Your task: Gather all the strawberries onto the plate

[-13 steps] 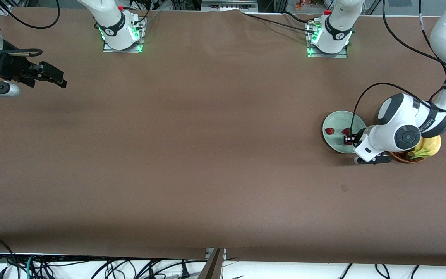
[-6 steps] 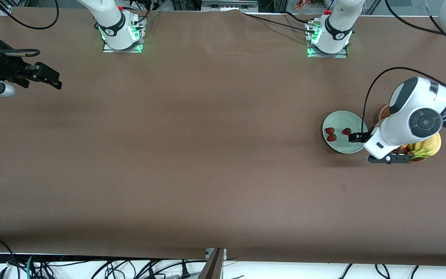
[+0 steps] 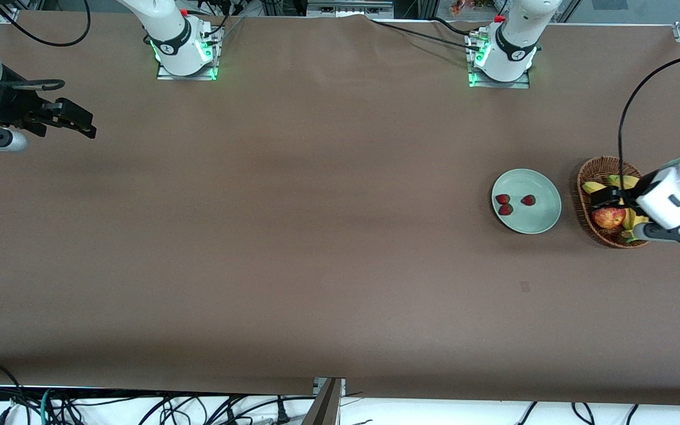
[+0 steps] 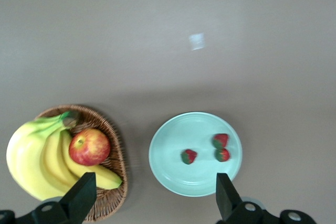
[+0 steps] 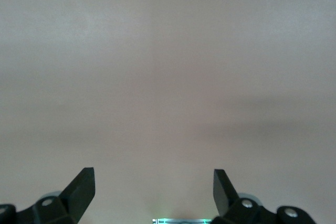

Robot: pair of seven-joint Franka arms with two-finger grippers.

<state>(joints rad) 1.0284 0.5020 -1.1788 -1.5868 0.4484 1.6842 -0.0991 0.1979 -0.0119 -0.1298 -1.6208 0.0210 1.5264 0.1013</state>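
Away from the plate (image 3: 543, 212) goes the left gripper (image 3: 602, 198); it now hangs over the wicker basket (image 3: 588, 177) with its fingers wide apart, holding nothing. All three strawberries (image 3: 510, 203) lie in the plate. Over the table's right-arm end, the right gripper (image 3: 86, 125) waits, fingers spread and empty.

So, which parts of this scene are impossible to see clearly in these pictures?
- Brown woven wicker basket: in the front view, the open left gripper over it covers part of the yellow bananas.
- Left arm: cut off by the front view's edge.
- Open right gripper: its arm is cut off likewise.
- Three tiny red strawberries on the pale mint-green plate: caps too small in the front view.
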